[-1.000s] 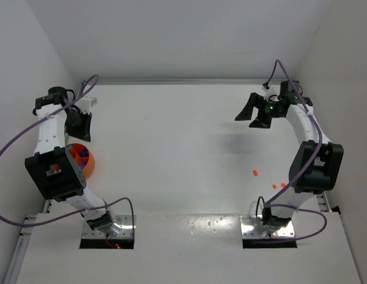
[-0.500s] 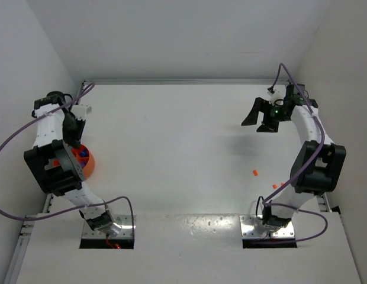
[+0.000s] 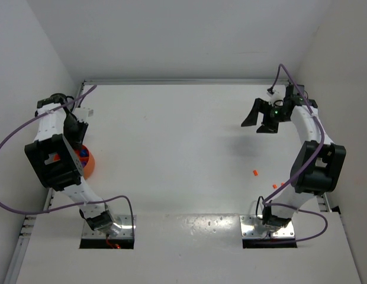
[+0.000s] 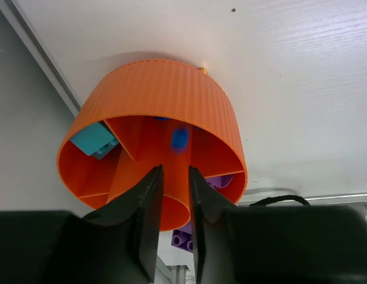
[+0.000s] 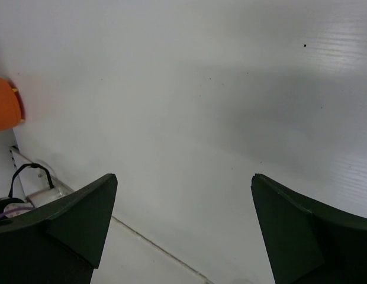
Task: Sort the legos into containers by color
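- Now the bowl (image 4: 166, 89) is sitting at the left edge of the table (image 3: 171, 136), close against the left wall (image 3: 29, 71).
- Inside it, a teal lego (image 4: 93, 139) is lying in the left compartment. A blue lego (image 4: 180, 138) is showing as a blur by the middle divider.
- Just above the bowl, the left claw (image 4: 174, 171) is hanging with its jaws a narrow slit apart, gripping nothing.
- Three orange legos (image 3: 255, 173) are lying loose on the table's right side, two of them sitting right beside the right arm (image 3: 314, 165).
- Over the far right of the table, the right claw (image 5: 183, 177) is hovering with its jaws spread wide, holding nothing.
- A broad stretch of white tabletop is spreading between the two arms. White walls are closing it in on the left, back and right, and a rail (image 3: 171, 81) is running along the far edge.
- From above, the left arm (image 3: 53, 160) is covering most of the bowl. Purple legos (image 4: 222, 180) are peeking out at its near right, partly behind the left claw's fingers.
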Robot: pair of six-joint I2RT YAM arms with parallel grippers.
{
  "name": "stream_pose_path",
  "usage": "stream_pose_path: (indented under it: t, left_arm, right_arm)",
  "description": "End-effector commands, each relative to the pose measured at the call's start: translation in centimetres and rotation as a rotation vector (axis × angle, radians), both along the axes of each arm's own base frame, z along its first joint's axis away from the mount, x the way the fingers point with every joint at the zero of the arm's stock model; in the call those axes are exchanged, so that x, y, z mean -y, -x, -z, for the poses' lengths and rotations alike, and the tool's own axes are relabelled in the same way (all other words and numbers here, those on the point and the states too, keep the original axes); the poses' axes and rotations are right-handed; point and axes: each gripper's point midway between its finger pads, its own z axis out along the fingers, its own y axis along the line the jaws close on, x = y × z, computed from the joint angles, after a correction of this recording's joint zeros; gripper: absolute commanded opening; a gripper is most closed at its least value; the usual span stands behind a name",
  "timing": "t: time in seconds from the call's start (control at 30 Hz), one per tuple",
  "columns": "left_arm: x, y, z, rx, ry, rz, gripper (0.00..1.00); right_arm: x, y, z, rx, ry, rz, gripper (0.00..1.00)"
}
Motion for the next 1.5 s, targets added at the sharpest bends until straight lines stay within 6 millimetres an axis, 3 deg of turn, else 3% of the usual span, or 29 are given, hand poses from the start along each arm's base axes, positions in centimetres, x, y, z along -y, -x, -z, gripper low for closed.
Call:
stream_pose_path:
  t: [0.0,0.17,0.27,0.37,0.47,0.53,0.57,0.63,0.67,0.77,0.8,0.9,1.03,1.13,1.27,1.33,1.47]
  left_arm:
    - [-0.3,-0.3,-0.1,0.015,0.004,-0.002,0.30]
    - [0.1,-0.8,-0.6,0.046,0.022,0.023,0.38]
    - [0.5,-1.8,-1.9,0.110,0.044,0.044,0.38]
    - [1.3,-4.1,-4.6,0.231,0.067,0.048,0.36]
    - [3.8,-7.8,-7.7,0.350,0.092,0.049,0.38]
    - [6.2,-9.6,-8.6,0.372,0.145,0.072,0.38]
    - [8.4,-11.5,-9.3,0.387,0.173,0.111,0.38]
    - [11.7,-12.7,-10.1,0.397,0.236,0.180,0.42]
    - [14.5,-13.6,-11.2,0.432,0.240,0.255,0.45]
    - [19.3,-15.3,-11.7,0.484,0.254,0.378,0.85]
    - [22.2,-15.5,-12.3,0.504,0.261,0.431,0.99]
    - [26.7,-17.1,-13.0,0.568,0.318,0.431,1.00]
    - [30.5,-19.7,-15.5,0.680,0.394,0.416,1.00]
    - [32.8,-20.7,-14.7,0.669,0.358,0.520,1.00]
    - [35.2,-19.4,-12.9,0.638,0.394,0.655,1.00]
    - [35.5,-19.6,-12.3,0.668,0.402,0.674,1.00]
    - [35.8,-18.9,-10.6,0.645,0.438,0.661,1.00]
  right_arm:
    - [0.3,0.0,-0.4,0.026,0.019,-0.006,0.95]
    - [0.2,0.2,-0.1,0.017,0.017,-0.007,0.95]
    - [0.3,0.2,-0.1,0.022,0.022,-0.014,0.95]
    - [0.7,0.6,0.3,0.025,0.057,-0.031,0.95]
    - [1.5,1.9,1.1,0.014,0.130,-0.073,0.95]
    - [2.3,2.6,1.7,0.006,0.194,-0.093,0.95]
    - [2.7,3.0,1.6,0.017,0.230,-0.128,0.94]
    - [4.0,3.5,1.7,0.011,0.294,-0.134,0.92]
    - [4.3,4.1,1.7,0.010,0.322,-0.163,0.92]
    - [6.4,4.8,1.9,-0.032,0.430,-0.167,0.92]
    - [7.9,6.0,2.3,-0.084,0.491,-0.171,0.92]
    - [11.1,7.9,2.2,-0.179,0.612,-0.183,0.89]
    - [15.3,9.3,1.3,-0.224,0.724,-0.148,0.89]
    - [17.4,11.1,0.4,-0.267,0.760,-0.166,0.89]
    - [18.7,13.3,0.3,-0.334,0.766,-0.252,0.82]
    - [16.9,15.0,-0.2,-0.342,0.669,-0.413,0.68]
    - [15.1,16.8,-0.7,-0.288,0.644,-0.582,0.55]
